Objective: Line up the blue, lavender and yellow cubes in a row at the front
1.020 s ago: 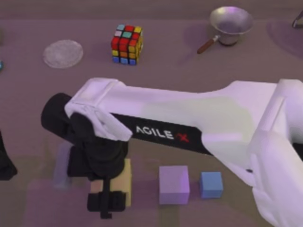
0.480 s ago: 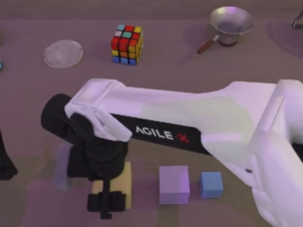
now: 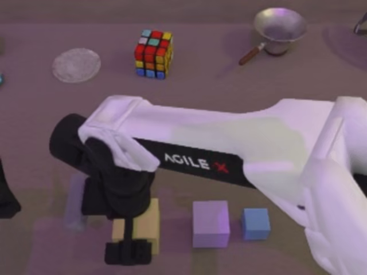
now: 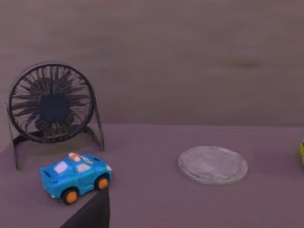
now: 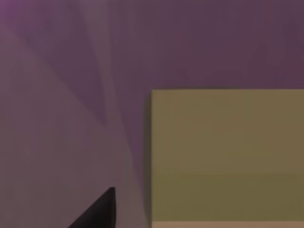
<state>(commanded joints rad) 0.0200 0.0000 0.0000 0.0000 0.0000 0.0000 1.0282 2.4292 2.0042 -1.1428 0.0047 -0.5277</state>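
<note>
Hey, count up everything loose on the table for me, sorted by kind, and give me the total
Plain cubes: 3 (yellow cube, lavender cube, blue cube)
Puzzle cube: 1
Round disc: 1
Metal pan: 1
Desk fan: 1
Toy car: 1
Total: 8

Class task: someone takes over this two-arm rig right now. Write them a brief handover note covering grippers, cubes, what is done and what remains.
Right gripper: over the yellow cube at the table's front, toward the top view's left; whether the fingers grip the cube cannot be told.
Left arm: parked at the top view's left edge, gripper tip in view.
Cubes: yellow, lavender cube and blue cube lie in a row along the front, apart from each other.
Done: the row looks formed.
Left: probably only clearing the right arm away, after confirming the cube is released.
</note>
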